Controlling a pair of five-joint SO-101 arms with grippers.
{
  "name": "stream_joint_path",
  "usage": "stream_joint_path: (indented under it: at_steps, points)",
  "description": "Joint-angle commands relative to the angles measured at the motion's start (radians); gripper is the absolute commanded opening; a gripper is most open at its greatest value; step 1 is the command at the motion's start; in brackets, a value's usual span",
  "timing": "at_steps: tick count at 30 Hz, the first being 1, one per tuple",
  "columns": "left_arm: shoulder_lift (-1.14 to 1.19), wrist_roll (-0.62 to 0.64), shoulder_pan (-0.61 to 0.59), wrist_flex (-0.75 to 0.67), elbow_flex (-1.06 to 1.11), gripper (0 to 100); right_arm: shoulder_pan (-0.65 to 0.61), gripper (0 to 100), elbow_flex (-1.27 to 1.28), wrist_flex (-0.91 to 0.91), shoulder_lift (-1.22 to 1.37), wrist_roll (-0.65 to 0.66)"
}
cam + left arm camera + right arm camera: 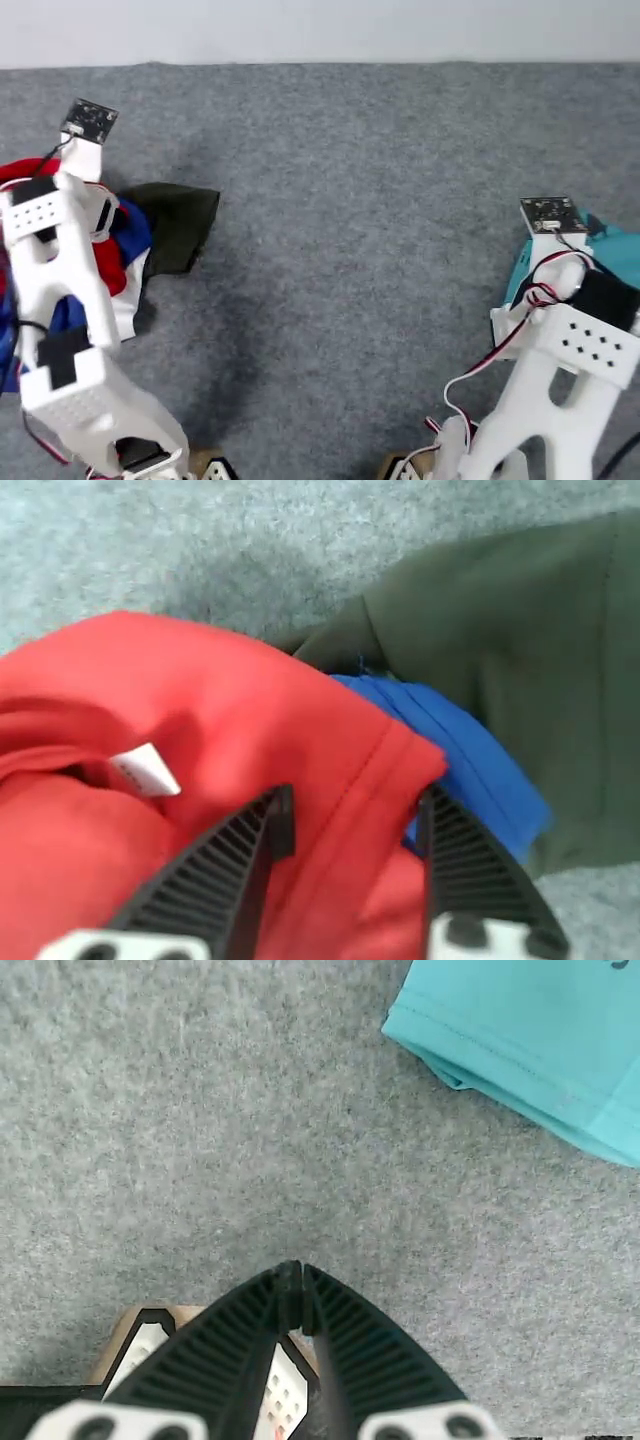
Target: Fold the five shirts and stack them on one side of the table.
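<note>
Left gripper (pixel 354 798) spread over the red shirt (pixel 200 710) — right gripper (pixel 292 1270) pressed together above grey mat (pixel 200 1110).

In the high view the pile of shirts (pixel 135 235) at the left edge is cut off by the frame, and the left arm (pixel 60 270) covers its middle. The blue shirt (pixel 470 750) lies mostly under the red shirt (pixel 200 730). At the right edge the teal shirt (pixel 620 250) is cut off too, partly behind the right arm (pixel 575 345).
</note>
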Motion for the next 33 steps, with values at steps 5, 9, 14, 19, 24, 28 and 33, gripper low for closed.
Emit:
stream_joint_path:
  at_steps: [5, 9, 14, 19, 24, 28, 33]
  points:
    - [0.029, -0.012, 0.009, -0.02, -0.107, 1, 0.007, 0.9, -0.006, 0.039, -0.024, -0.012]
    - [0.0, -0.012, 0.023, -0.012, -0.108, 1, 0.007, 0.9, -0.006, 0.039, -0.024, -0.012]
    - [-0.173, -0.012, 0.052, 0.023, -0.108, 1, 0.007, 0.9, -0.006, 0.039, -0.024, -0.012]
    - [-0.388, -0.005, 0.141, 0.058, -0.107, 1, 0.007, 0.9, -0.006, 0.039, -0.03, -0.012]
    - [-0.548, 0.123, 0.296, 0.063, -0.104, 1, 0.007, 0.9, -0.009, 0.039, -0.033, -0.012]
    - [-0.591, 0.161, 0.476, 0.066, -0.101, 1, 0.007, 0.9, -0.009, 0.039, -0.033, -0.012]
    - [-0.537, 0.167, 0.736, 0.098, -0.101, 1, 0.007, 0.9, -0.009, 0.039, -0.033, -0.012]
